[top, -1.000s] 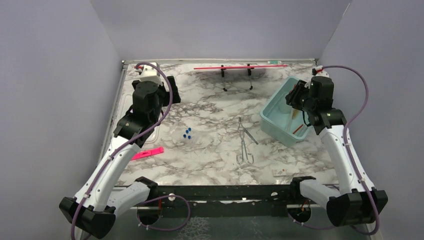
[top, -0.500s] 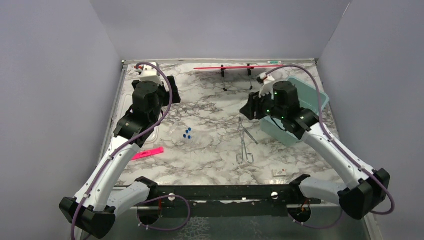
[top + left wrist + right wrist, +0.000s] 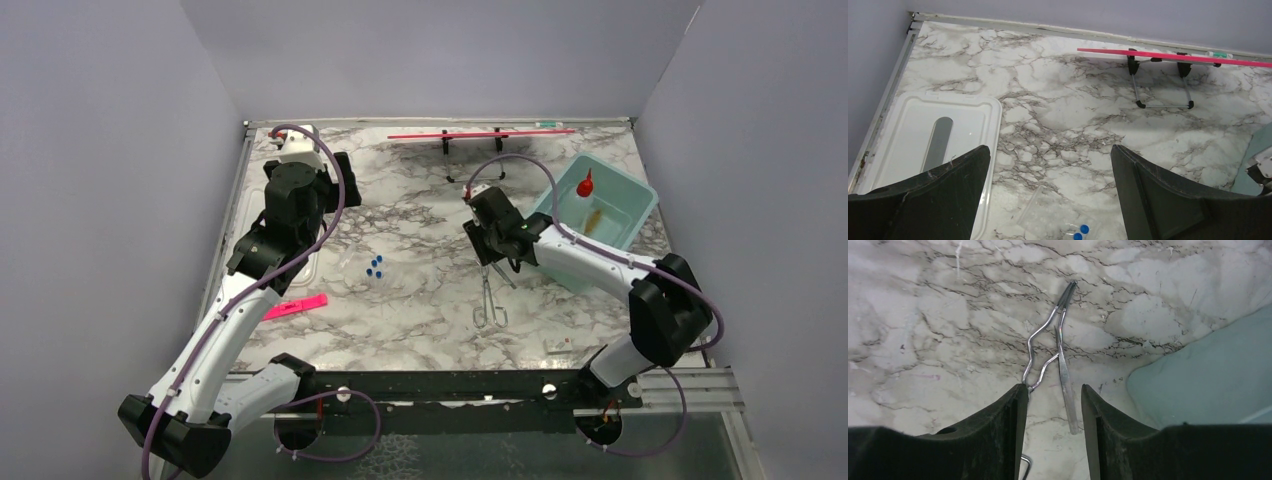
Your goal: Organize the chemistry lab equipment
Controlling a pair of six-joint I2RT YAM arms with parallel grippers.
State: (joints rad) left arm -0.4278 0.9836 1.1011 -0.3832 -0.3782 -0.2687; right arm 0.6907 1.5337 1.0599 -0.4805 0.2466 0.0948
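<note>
Overhead view looks down; right wrist view closely shares the forceps [image 3: 487,295].

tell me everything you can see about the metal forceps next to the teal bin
The metal forceps are thin, shiny steel and scissor-like, with two finger rings at the near end and kinked arms meeting in slim closed tips at the far end. They lie flat on the marble tabletop, left of the teal bin and apart from it. A straight thin metal rod lies across one arm. The right gripper hovers open just above them; whether it touches them cannot be told.
</note>
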